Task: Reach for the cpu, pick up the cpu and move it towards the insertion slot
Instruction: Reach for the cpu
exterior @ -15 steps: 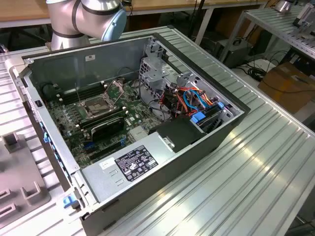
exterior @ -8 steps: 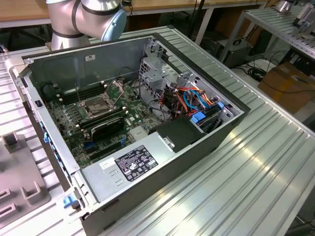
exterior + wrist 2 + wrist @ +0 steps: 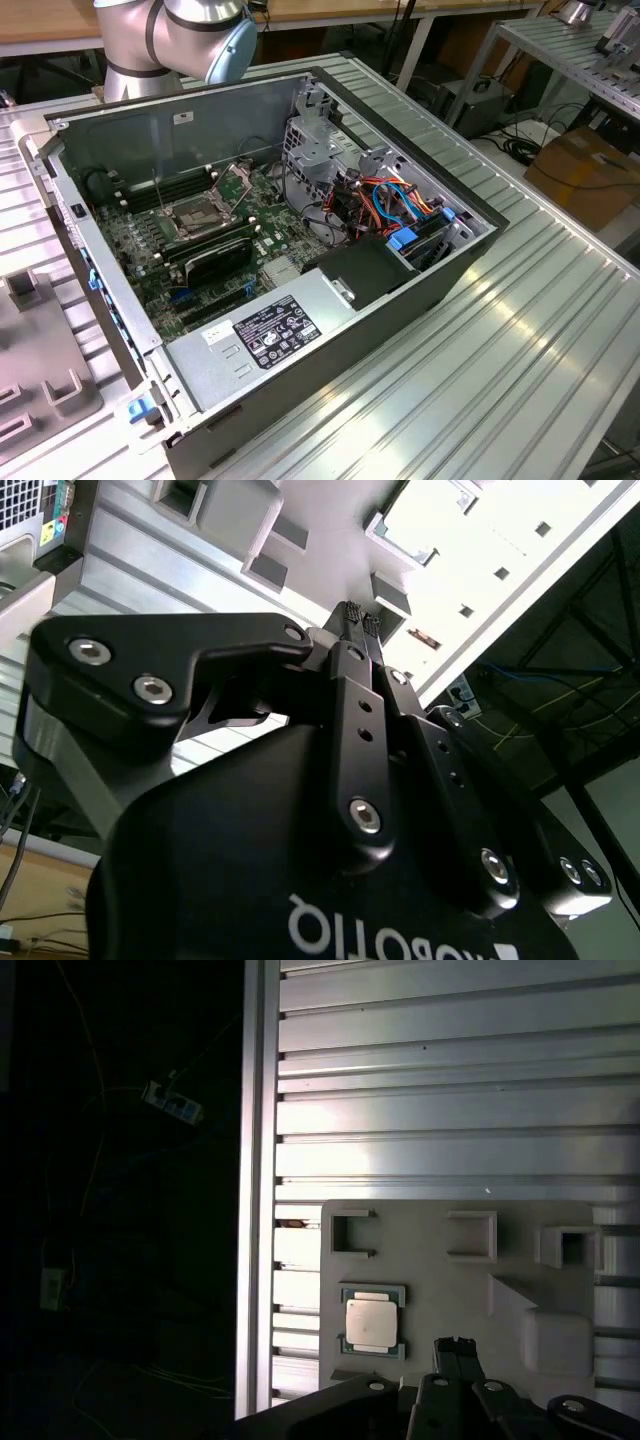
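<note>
The cpu (image 3: 371, 1321) is a small silver-tan square lying flat in a shallow framed nest on a grey fixture plate (image 3: 440, 1280), seen in the first wrist view. My gripper (image 3: 456, 1344) hovers above the plate, off to one side of the cpu and apart from it. Its two black fingertips are pressed together with nothing between them, which also shows in the second wrist view, where the gripper (image 3: 360, 613) points at the plate. The insertion slot (image 3: 200, 215) is the metal-framed socket on the motherboard inside the open computer case (image 3: 420, 290).
The robot arm (image 3: 170, 35) rises behind the case's far wall. The grey fixture plate (image 3: 40, 390) with raised blocks lies at the exterior view's left, on the ribbed aluminium table (image 3: 520, 350). Past the table edge by the plate is dark floor with cables (image 3: 170, 1105).
</note>
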